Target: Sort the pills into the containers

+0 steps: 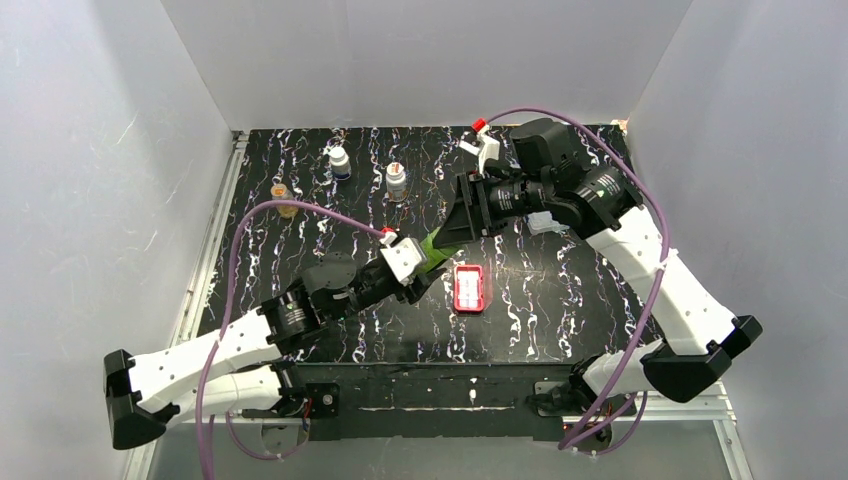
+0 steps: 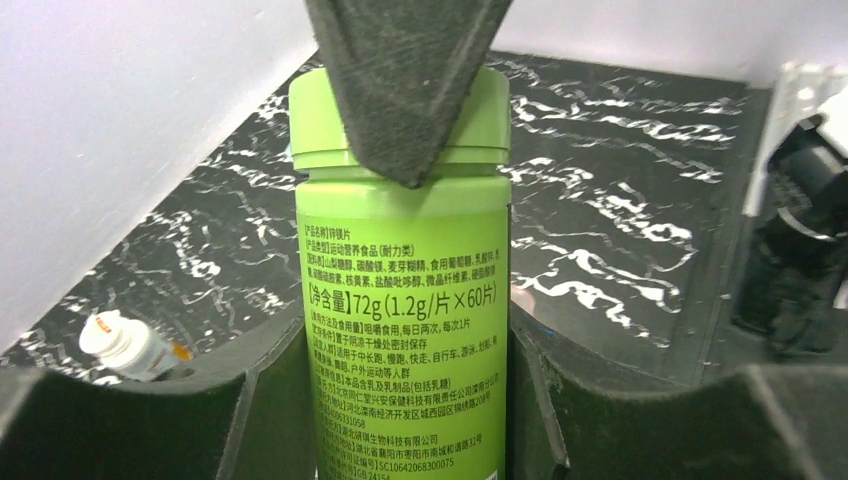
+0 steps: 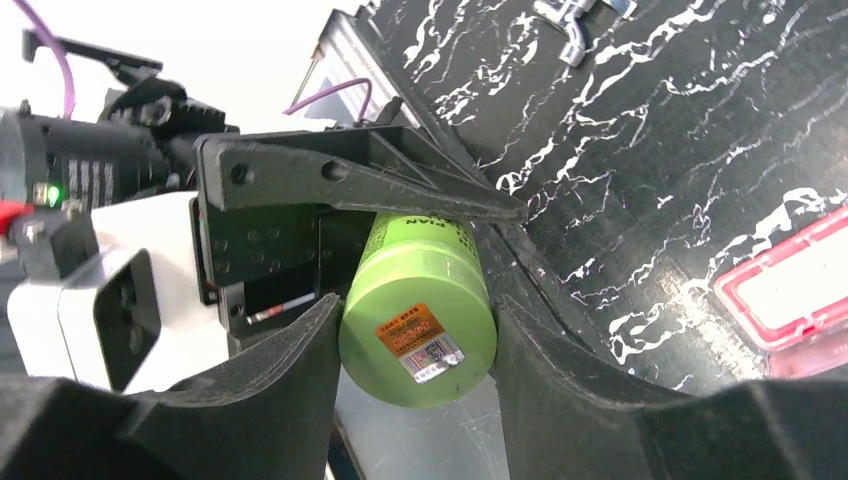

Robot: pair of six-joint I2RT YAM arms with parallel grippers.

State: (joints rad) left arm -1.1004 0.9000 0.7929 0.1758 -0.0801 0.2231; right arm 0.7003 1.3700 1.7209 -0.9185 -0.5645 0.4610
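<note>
- the left pincer (image 1: 428, 258) is clamped on the body of a bright green plastic pill bottle (image 1: 441, 243); in the left wrist view its two black fingers (image 2: 150, 410) press against both sides of the printed label.
- the green plastic pill bottle (image 2: 400, 300) lies slanted between the two arms, with its cap end toward the right arm.
- the right pincer (image 1: 462, 225) grips the cap end of the same bottle; in the right wrist view its fingers (image 3: 600, 400) sit flush on either side of the round green end (image 3: 420, 320), which carries an orange sticker, and no gap shows.
- from the left wrist, one dark finger of the right pincer (image 2: 400, 90) lies across the cap from above.
- the small flat red rectangular pill case (image 1: 468, 288) with rounded corners rests on the black desk with white veining (image 1: 560, 320), just beside the left pincer on its right and near the middle of the desk.
- in the right wrist view the case (image 3: 790, 300) shows a whitish inner face within its red rim; the separate compartments cannot be made out.
- a dark bottle with a white cap (image 1: 340, 162) and a pale bottle with a white cap (image 1: 397, 180) stand upright toward the far edge, well apart from the case.
- a small amber vial (image 1: 284, 200) sits left of them.
</note>
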